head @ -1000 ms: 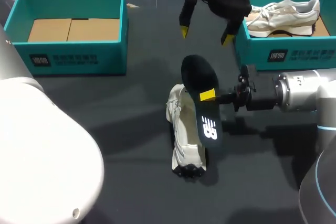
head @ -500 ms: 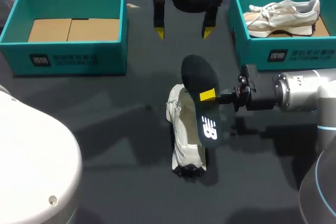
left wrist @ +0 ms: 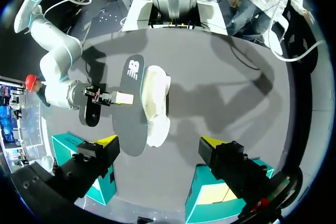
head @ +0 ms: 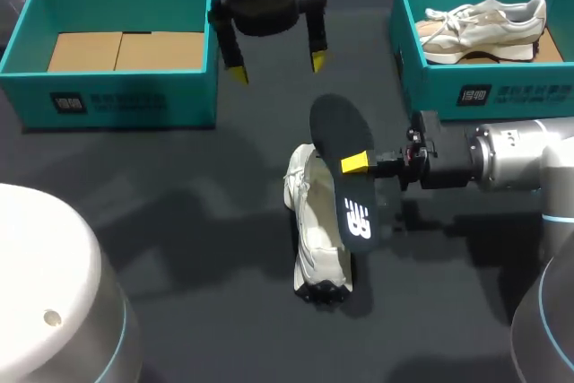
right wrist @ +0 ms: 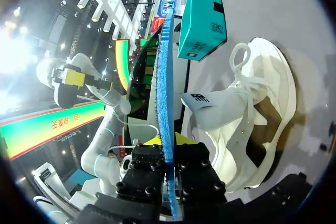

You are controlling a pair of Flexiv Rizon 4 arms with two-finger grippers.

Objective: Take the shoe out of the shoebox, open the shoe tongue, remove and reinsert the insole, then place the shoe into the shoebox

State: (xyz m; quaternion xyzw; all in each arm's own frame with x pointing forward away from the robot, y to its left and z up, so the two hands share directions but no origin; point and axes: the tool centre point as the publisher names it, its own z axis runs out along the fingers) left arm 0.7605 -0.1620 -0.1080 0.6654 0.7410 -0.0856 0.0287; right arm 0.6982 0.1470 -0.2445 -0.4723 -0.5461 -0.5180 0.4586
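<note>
Insole [head: 343,177], thin, flat, black, toe pointing away, clamped edgewise in right gripper's [head: 356,164] jaws; white shoe [head: 314,239] lies lengthwise just past them. Left gripper [head: 276,67] jaws apart.

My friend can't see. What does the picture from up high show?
The right gripper holds a black insole beside a white shoe lying on the dark table. The left gripper hangs open farther back, between an empty teal shoebox and a second teal shoebox holding another shoe.
</note>
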